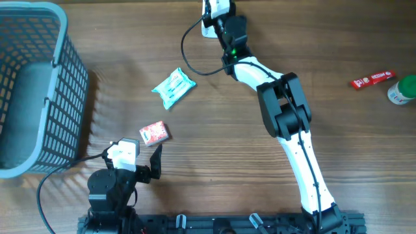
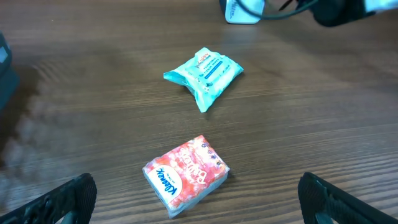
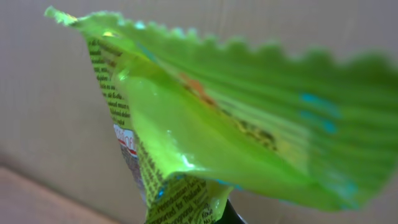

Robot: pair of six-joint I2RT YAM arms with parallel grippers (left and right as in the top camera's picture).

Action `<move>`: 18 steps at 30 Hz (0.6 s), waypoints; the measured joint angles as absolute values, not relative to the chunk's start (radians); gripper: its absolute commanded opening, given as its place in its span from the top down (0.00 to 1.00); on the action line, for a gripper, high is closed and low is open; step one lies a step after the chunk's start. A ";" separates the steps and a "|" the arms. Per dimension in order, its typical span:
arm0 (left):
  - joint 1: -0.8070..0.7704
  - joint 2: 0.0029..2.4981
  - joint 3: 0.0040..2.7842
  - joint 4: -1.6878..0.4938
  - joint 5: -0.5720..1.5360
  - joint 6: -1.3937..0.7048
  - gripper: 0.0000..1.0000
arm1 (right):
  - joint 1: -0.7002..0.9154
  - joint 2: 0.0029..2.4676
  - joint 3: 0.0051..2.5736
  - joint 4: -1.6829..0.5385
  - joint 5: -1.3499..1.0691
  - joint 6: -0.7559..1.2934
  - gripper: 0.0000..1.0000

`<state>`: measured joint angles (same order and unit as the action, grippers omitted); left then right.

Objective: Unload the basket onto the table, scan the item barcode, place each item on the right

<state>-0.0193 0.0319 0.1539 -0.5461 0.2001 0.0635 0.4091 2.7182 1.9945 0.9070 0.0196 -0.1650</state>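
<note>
In the right wrist view a crinkled green packet (image 3: 217, 124) with black print fills the frame, and my right gripper (image 3: 211, 214) is shut on its lower end. Overhead, that right gripper (image 1: 224, 27) is stretched to the far middle of the table; the packet itself is hidden there. The packet's barcode does not show in any view. My left gripper (image 1: 140, 156) rests open near the front left, its fingers (image 2: 68, 199) wide apart just short of a red Kleenex tissue pack (image 2: 186, 174).
A teal wet-wipe packet (image 1: 173, 87) lies left of centre, the red tissue pack (image 1: 155, 132) below it. A grey mesh basket (image 1: 39, 91) stands at the far left. A red snack bar (image 1: 373, 79) and a green-capped bottle (image 1: 403, 90) lie far right. The right arm's camera cable (image 1: 188, 58) loops nearby.
</note>
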 measured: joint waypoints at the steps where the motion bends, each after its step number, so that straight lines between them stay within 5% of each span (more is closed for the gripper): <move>1: -0.019 0.032 0.154 -0.546 0.200 0.064 0.00 | 0.409 2.735 1.998 0.888 0.000 -0.154 0.95; 14: -0.019 0.032 0.154 -0.546 0.200 0.064 0.00 | 0.430 2.730 2.026 0.611 -0.202 -0.124 0.95; 18: -0.019 0.032 0.154 -0.546 0.200 0.064 0.00 | 0.429 2.583 2.016 0.355 -0.171 -0.148 0.95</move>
